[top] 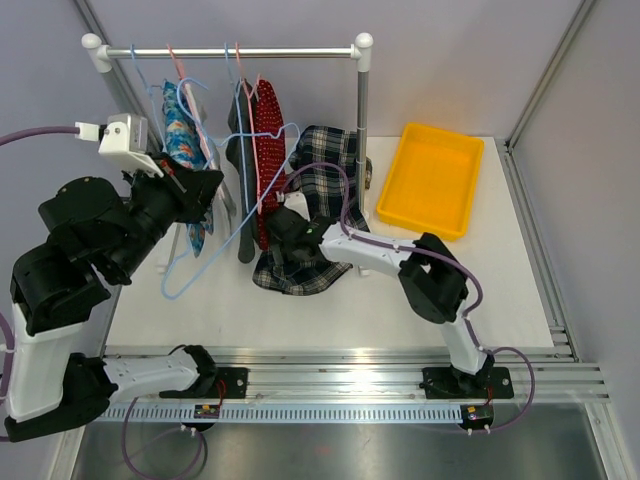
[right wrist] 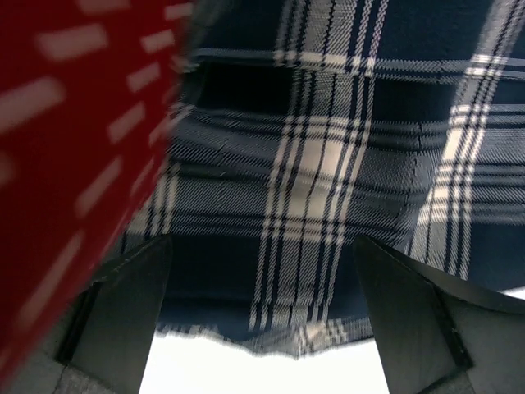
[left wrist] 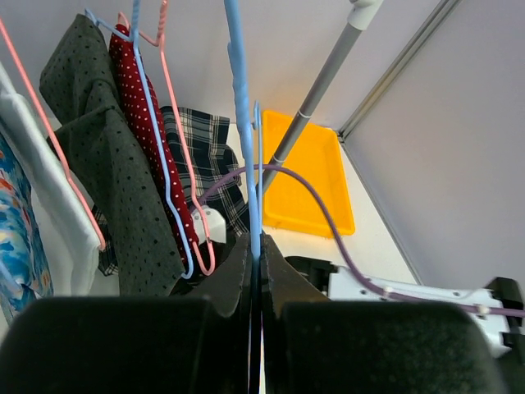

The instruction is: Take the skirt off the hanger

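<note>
A light blue hanger slants from the rack down toward the table, and my left gripper is shut on its wire. In the left wrist view the blue hanger runs straight into my closed left gripper. The dark plaid skirt lies off the hanger, bunched on the table. My right gripper is open against the skirt's left side. Up close, plaid cloth fills the space beyond the open right gripper, untouched by either finger.
A white rack carries pink and blue hangers with a blue floral garment, a dark grey one and a red dotted one. The red cloth crowds my right gripper's left. A yellow tray sits at the right.
</note>
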